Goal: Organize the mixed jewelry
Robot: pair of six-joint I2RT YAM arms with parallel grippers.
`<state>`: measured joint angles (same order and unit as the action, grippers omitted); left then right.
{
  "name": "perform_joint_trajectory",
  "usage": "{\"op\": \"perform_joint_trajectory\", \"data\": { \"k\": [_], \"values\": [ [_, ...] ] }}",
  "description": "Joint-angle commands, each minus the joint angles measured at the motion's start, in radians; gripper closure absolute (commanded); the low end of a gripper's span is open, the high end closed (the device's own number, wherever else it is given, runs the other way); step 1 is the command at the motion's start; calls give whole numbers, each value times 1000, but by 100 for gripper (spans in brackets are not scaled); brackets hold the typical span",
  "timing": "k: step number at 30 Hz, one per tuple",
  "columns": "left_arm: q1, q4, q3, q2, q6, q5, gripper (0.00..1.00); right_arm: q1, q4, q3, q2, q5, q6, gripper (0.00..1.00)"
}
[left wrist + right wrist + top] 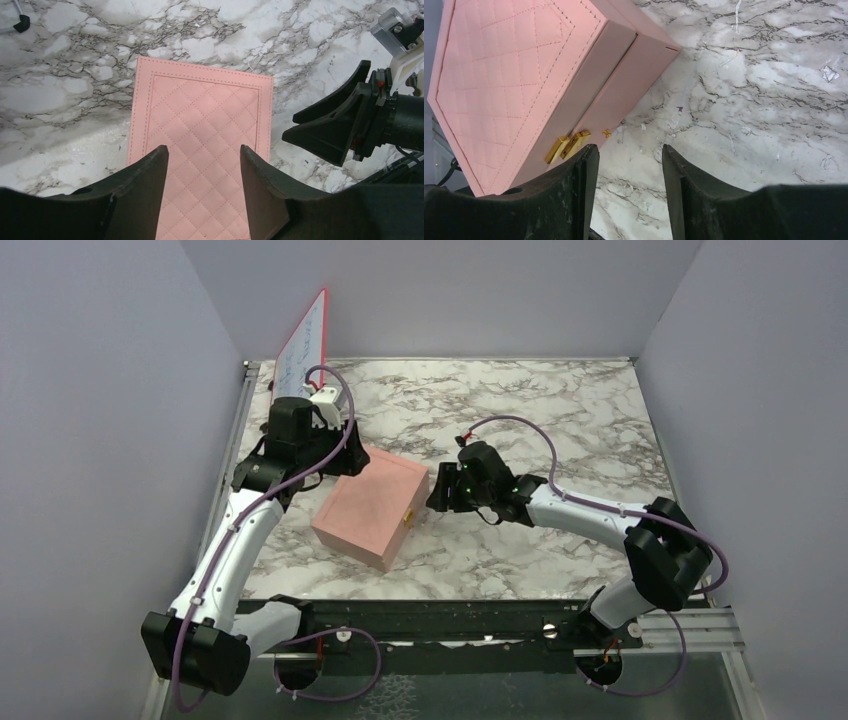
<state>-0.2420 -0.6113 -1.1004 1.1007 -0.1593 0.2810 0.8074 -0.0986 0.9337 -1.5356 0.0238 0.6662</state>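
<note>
The marble table [560,410] holds a closed pink box [365,502]. I see the left gripper [202,150] over its lid [205,110], fingers apart; the right gripper [630,150], likewise spread, sits near the gold clasp [566,146].

All views on pink box [368,502]

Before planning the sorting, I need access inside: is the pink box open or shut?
Shut. The lid of the pink box sits flush on its base, only a seam by the gold clasp; no compartments show.
</note>
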Motion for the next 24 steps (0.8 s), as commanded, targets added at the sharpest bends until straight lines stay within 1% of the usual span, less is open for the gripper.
{"op": "perform_joint_trajectory", "data": {
  "k": [1, 4, 8, 10, 14, 16, 19, 22, 24],
  "values": [
    [4, 7, 18, -6, -16, 38, 39, -4, 7, 0, 25, -17, 15, 46],
    [4, 2, 57, -37, -70, -6, 27, -4, 9, 4, 51, -73, -16, 46],
    [4, -16, 171, -123, -216, -140, 15, -4, 4, 64, 42, -78, -94, 44],
    [4, -32, 238, -183, -299, -175, 12, -4, -1, 101, 27, -80, -124, 42],
    [4, -61, 318, -293, -426, -199, 11, -4, -14, 189, -46, -36, -192, 39],
    [4, -80, 335, -328, -458, -227, 12, -4, -58, 251, -97, -31, -214, 39],
    [4, -97, 359, -341, -469, -253, 24, -4, -107, 318, -163, -32, -233, 38],
    [4, -106, 371, -304, -465, -252, 37, -4, -146, 342, -198, -51, -236, 39],
    [4, -106, 370, -275, -463, -244, 43, -4, -164, 342, -211, -67, -235, 40]
  ]
}}
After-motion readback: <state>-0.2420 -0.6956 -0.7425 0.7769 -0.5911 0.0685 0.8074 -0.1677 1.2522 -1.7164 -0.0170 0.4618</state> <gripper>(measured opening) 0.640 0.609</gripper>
